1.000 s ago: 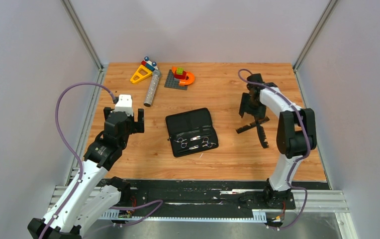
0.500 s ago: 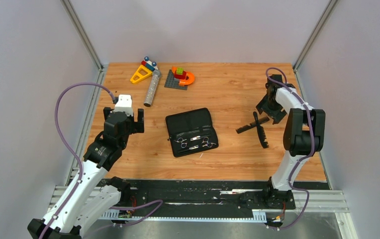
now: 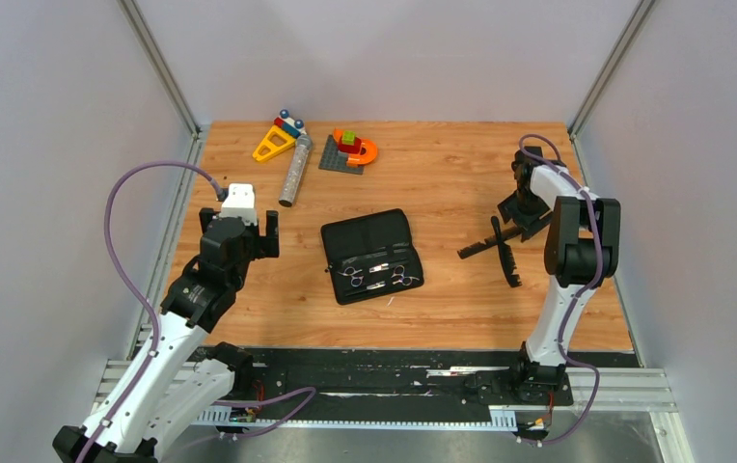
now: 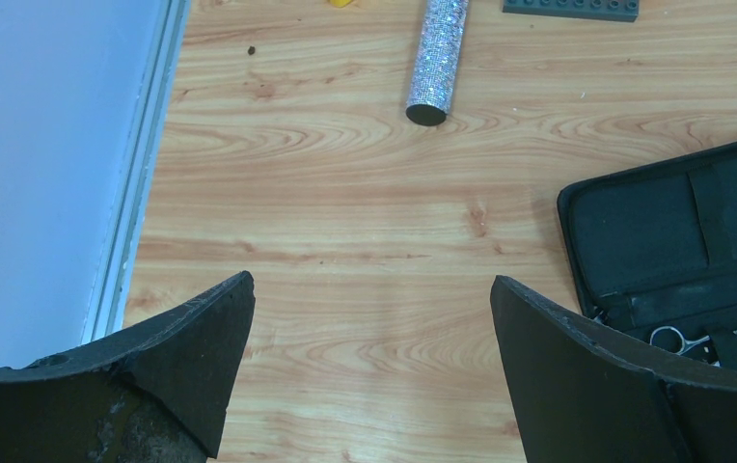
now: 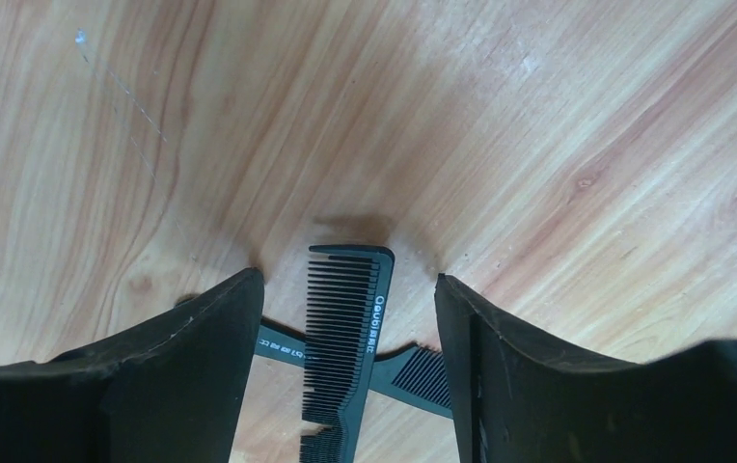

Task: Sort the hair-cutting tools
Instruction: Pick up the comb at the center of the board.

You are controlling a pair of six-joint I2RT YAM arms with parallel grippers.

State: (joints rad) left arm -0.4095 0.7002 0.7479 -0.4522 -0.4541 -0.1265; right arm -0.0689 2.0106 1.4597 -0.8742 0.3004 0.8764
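On the wooden table (image 3: 442, 174) the right arm (image 3: 577, 251) stands folded at 3 o'clock, wrist bent down. Its right gripper (image 5: 345, 280) holds nothing, jaws apart astride the crossed black combs (image 5: 345, 328). The left arm (image 3: 191, 289) leans in from 8 o'clock, left gripper (image 4: 372, 289) spread wide (nothing held). The central open black case (image 3: 371, 241) holds silver scissors (image 3: 353, 277).

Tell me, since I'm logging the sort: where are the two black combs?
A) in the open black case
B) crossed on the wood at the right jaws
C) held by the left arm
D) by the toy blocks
B: the combs lie crossed on the table, the right gripper over them with open jaws, away from the case.
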